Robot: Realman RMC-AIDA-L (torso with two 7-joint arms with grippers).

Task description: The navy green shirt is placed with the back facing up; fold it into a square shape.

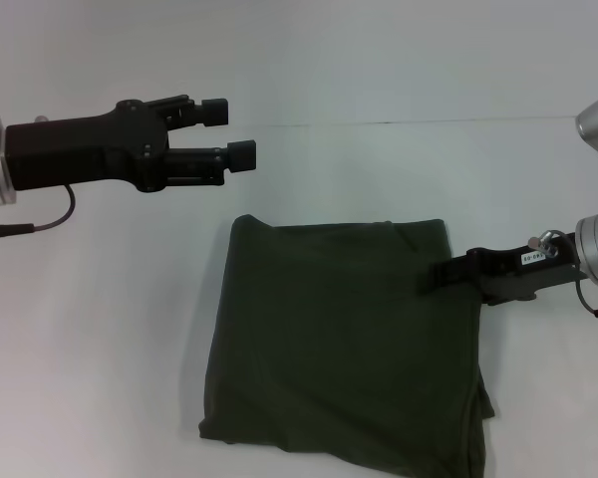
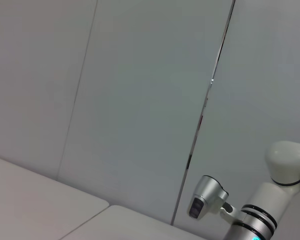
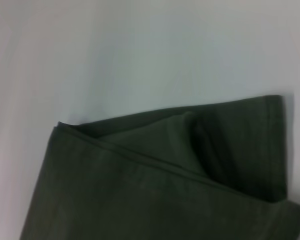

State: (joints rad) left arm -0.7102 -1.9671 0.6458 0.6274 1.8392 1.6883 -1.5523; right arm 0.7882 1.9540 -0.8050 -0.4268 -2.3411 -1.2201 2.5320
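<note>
The navy green shirt [image 1: 339, 339] lies folded into a rough square on the white table [image 1: 100, 329], plain side up, with its layers a little uneven along the near right edge. My left gripper [image 1: 229, 134] is open and empty, held up in the air beyond the shirt's far left corner. My right gripper [image 1: 448, 271] is low at the shirt's right edge, over the cloth near its far right corner. The right wrist view shows the shirt's folded layers and a stitched hem [image 3: 155, 190] close up.
A seam in the table runs across behind the shirt, with more white table beyond it. The left wrist view shows only wall panels [image 2: 140, 100], a table corner and my right arm [image 2: 260, 215].
</note>
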